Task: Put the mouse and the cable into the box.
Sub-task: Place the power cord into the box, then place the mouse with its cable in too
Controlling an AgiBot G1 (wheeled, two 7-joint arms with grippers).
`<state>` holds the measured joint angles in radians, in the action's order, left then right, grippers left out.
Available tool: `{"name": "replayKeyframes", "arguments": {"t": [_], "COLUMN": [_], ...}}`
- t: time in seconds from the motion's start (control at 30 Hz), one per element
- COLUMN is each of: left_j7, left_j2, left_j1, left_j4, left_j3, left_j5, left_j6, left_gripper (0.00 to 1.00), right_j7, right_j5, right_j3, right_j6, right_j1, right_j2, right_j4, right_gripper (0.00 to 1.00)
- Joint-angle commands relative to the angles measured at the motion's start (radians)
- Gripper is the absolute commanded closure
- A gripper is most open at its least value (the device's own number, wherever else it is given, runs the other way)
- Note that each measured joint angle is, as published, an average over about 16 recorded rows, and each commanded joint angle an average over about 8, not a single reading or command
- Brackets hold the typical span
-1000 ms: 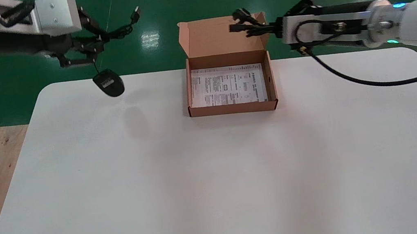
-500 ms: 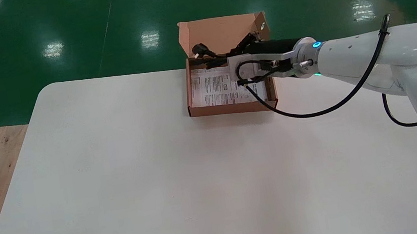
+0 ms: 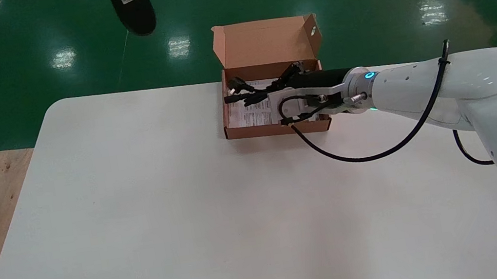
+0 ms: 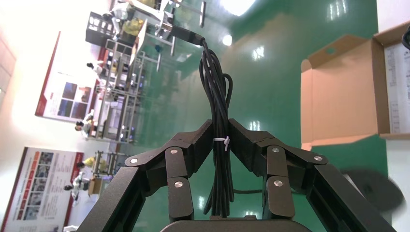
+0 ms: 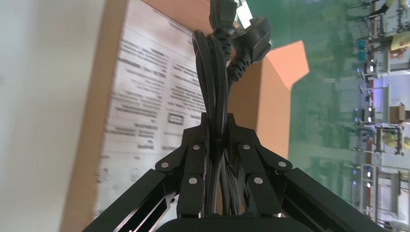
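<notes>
Now, right claw [image 5: 216, 121]: we see it clamped on a coiled black cable [image 5: 216, 63] over the open brown cardboard box [image 3: 263, 41].
left claw [image 4: 221, 140]: gripping the bundled cord [image 4: 216, 87] of the black mouse [image 3: 131, 7].

Box [image 3: 276, 129] far side blocked by upright lid [image 3: 266, 41]; right part taken up by right gripper [image 3: 277, 87] w/ cable [image 3: 242, 95]. Left approach left open, mouse [image 3: 131, 7] dangling far-left.
</notes>
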<state>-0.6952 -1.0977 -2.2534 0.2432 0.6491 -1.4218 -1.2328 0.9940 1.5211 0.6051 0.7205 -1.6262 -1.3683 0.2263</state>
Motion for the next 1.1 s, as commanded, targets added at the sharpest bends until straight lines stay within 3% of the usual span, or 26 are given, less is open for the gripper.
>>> {"name": "replayKeyframes", "arguments": {"t": [0.03, 0.23, 0.33, 0.47, 1.1], "left_j7": [0.002, 0.009, 0.014, 0.022, 0.048], "left_j2": [-0.002, -0.002, -0.002, -0.003, -0.044], "left_j1": [-0.006, -0.018, -0.020, -0.019, 0.039], "left_j4": [-0.010, -0.020, -0.021, -0.018, -0.045], "left_j3": [0.004, 0.015, 0.020, 0.024, 0.024], "left_j5": [-0.007, -0.022, -0.028, -0.034, -0.024], "left_j6": [0.000, -0.010, -0.016, -0.021, -0.022], "left_gripper": [1.00, 1.00, 1.00, 1.00, 1.00], "right_j7": [-0.009, -0.068, -0.100, -0.136, -0.225], "right_j5": [-0.005, -0.017, -0.023, -0.032, -0.132], "right_j3": [0.019, 0.083, 0.113, 0.149, 0.240], "right_j6": [0.003, -0.024, -0.037, -0.047, -0.068], "right_j1": [0.006, 0.010, 0.009, 0.004, -0.041], "right_j2": [-0.001, 0.000, 0.001, 0.002, 0.016], "right_j4": [0.011, 0.030, 0.033, 0.038, 0.020], "right_gripper": [0.76, 0.37, 0.25, 0.01, 0.00]}}
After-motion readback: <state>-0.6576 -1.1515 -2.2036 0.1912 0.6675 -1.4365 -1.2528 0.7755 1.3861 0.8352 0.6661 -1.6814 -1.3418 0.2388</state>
